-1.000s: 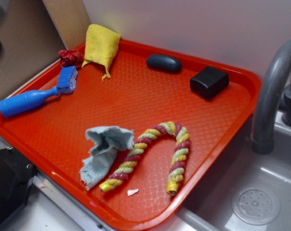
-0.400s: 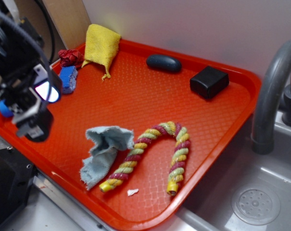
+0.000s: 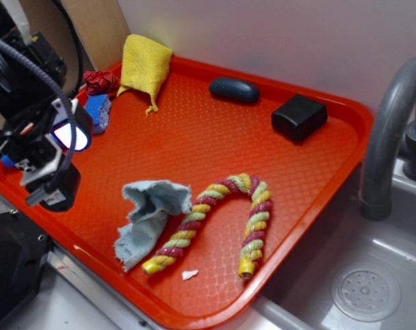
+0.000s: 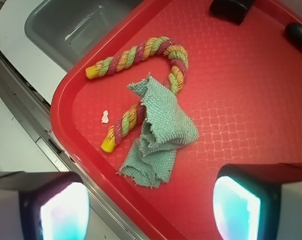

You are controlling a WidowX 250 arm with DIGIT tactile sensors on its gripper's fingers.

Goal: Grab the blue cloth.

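The black gripper [image 3: 56,161] hung above the left side of the red plastic tray [image 3: 194,137], its two fingers spread wide apart with nothing between them and touching nothing. In the wrist view the glowing pale fingertips [image 4: 66,212] sat at the bottom corners of the frame, with bare tray showing in the gap between them.

Ahead of the gripper in that view, and well clear of it, lay the crumpled pale grey-blue terry cloth with frayed edges [image 4: 160,132]. It rested on the tray near the front edge [image 3: 147,218], bunched up at one end and flat at the other. Its side touched one leg of the twisted red, yellow and green striped rope [image 3: 225,216], which was bent into a hook shape just beside it. A small white scrap [image 3: 189,275] lay near the rope's yellow tip.

Farther back on the tray were a yellow towel [image 3: 146,65], a dark oval object [image 3: 234,90] and a black block [image 3: 299,117]. A grey faucet [image 3: 390,130] curved over the sink [image 3: 373,275] at the right.
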